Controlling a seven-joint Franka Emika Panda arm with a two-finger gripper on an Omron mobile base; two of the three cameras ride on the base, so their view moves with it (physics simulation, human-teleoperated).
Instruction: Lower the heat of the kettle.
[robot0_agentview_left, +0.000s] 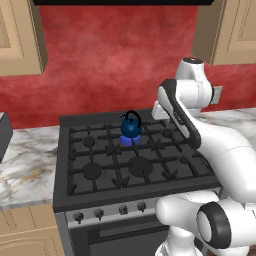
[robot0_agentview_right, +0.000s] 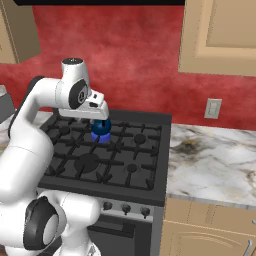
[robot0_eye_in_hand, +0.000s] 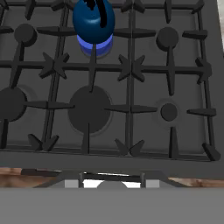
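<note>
Kettle (robot0_agentview_left: 131, 126) sits on the lit rear-centre burner (robot0_eye_in_hand: 95, 45) (blue flame beneath) of the stove (robot0_agentview_left: 75, 195), arm raised above the grates; finger spacing cannot be told.

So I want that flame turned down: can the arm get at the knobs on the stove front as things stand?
Probably yes. The knobs sit in a bare row on the stove front with nothing before them. The kettle stands on the lit back burner, well behind. The arm is raised over the grates and would have to drop low.
</note>
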